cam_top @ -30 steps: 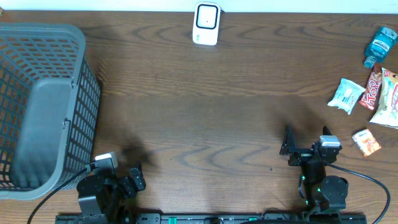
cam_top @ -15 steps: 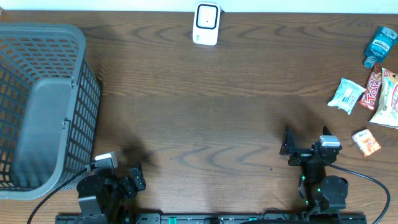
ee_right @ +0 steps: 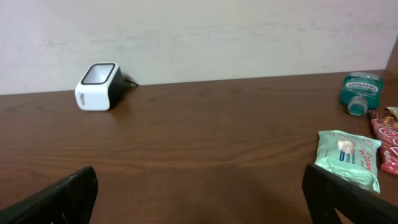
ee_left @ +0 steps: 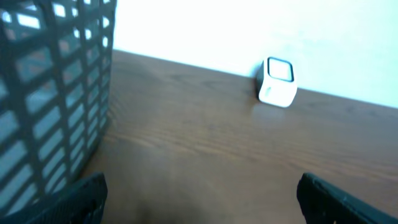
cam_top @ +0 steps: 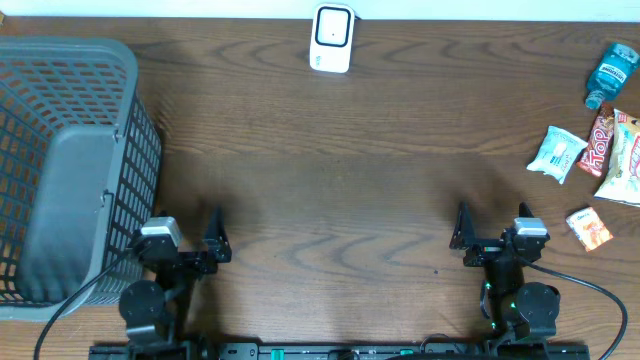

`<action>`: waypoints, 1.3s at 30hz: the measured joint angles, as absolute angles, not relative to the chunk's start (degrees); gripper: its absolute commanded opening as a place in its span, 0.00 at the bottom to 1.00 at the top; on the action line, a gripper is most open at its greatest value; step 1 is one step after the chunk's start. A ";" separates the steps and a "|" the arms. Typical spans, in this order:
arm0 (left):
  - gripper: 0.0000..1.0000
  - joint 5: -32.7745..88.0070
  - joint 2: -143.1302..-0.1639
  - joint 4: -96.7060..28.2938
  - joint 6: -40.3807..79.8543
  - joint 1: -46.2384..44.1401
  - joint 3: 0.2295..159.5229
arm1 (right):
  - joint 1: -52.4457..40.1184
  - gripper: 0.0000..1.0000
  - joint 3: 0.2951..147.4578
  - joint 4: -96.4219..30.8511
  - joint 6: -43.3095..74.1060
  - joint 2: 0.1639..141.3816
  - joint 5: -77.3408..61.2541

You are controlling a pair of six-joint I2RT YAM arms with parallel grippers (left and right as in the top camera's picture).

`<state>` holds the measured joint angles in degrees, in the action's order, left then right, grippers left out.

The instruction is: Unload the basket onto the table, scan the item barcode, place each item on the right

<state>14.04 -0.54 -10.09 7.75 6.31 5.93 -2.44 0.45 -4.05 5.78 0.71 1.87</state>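
Items for scanning lie in a loose group at the right edge of the counter [cam_top: 330,170]: a blue bottle [cam_top: 609,72] farthest back, a white-and-green pack [cam_top: 556,153], a red packet [cam_top: 598,143] and a pale bag [cam_top: 624,160] just beside that pack, and a small orange packet [cam_top: 589,228] nearest the front. The orange packet lies just to the right of the right gripper [cam_top: 492,225], apart from it and not touched. The other items lie farther back. The right gripper sits near the front edge of the counter with its jaws spread wide, holding nothing. The barcode scanner [cam_top: 332,38] stands at the middle of the far edge, well apart from both grippers. The left gripper [cam_top: 187,238] sits at the front left, its jaws likewise spread wide and empty. It is just beside the grey mesh basket [cam_top: 60,60] and well apart from every item.
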 measured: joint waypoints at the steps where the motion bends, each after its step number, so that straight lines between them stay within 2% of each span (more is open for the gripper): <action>1: 0.98 13.89 -0.54 -8.14 7.75 6.04 4.56 | -2.44 0.99 0.45 -4.05 5.78 0.71 1.89; 6: 0.98 11.68 -0.60 -2.72 7.68 4.27 2.11 | -2.44 0.99 0.45 -4.03 5.72 0.73 1.85; 17: 0.98 9.91 -0.60 -2.55 1.50 2.50 1.96 | -2.44 0.99 0.45 -4.03 5.61 0.73 1.85; 39: 0.98 9.93 -0.60 -2.52 0.58 2.50 1.96 | -2.44 0.99 0.45 -4.03 5.61 0.73 1.85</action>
<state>9.93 -0.60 -2.52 0.58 2.50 1.96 -2.44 0.45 -4.03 5.61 0.73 1.85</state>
